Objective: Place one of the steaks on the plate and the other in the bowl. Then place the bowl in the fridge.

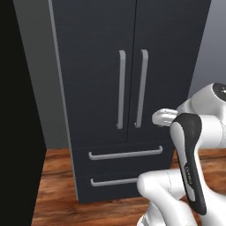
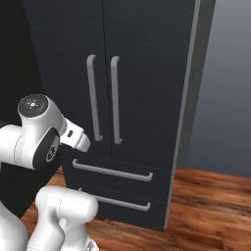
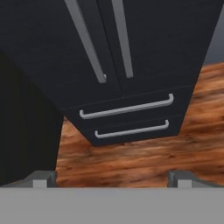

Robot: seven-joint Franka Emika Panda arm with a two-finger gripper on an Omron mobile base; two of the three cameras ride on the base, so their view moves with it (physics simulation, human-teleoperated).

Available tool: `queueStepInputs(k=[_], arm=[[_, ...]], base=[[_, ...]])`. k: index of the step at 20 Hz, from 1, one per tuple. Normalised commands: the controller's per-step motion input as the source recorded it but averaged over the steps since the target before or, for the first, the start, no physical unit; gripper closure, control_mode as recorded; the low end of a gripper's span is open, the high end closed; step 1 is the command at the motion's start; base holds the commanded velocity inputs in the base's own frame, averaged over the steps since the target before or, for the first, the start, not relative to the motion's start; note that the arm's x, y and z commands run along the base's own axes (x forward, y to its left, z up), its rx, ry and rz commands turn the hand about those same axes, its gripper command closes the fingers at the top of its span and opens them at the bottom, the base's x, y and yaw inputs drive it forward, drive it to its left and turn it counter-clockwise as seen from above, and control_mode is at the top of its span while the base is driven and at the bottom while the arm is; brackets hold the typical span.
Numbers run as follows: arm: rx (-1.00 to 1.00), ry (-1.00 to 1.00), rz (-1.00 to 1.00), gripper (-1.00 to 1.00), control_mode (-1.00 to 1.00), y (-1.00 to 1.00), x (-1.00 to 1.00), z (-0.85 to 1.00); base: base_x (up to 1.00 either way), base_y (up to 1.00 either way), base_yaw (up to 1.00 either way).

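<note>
The fridge (image 1: pixel 97 66) (image 2: pixel 147 73) (image 3: pixel 166 43) stands straight ahead, tall and dark charcoal. Both of its doors are shut, with two long silver vertical handles (image 1: pixel 121 88) side by side at the middle seam. Below them, two drawers with horizontal bar handles (image 3: pixel 127 108) are also shut. My gripper (image 3: pixel 113 179) is open, nothing between its fingertips (image 3: pixel 41 178), and it points at the lower part of the fridge from a short distance, touching nothing. The steaks, the plate and the bowl are out of view.
Brown wooden floor (image 3: pixel 144 157) runs in front of the fridge. A black panel (image 1: pixel 17 110) stands close on the fridge's left side. A grey wall (image 2: pixel 230 98) lies to its right, with open floor (image 2: pixel 211 206) before it.
</note>
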Motion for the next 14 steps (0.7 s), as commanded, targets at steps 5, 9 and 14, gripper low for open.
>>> queueStepInputs(k=[5,9,14], arm=[[-0.02,0.01,0.00,-1.00,-1.00,-0.04,0.27,-0.02],[-0.16,-0.01,0.00,-1.00,-1.00,-0.10,1.00,0.00],[-0.24,-0.13,0.00,-1.00,-1.00,-0.20,0.93,0.00]], base=[[-0.03,0.01,0.00],[0.00,0.00,0.00],[0.00,0.00,0.00]])
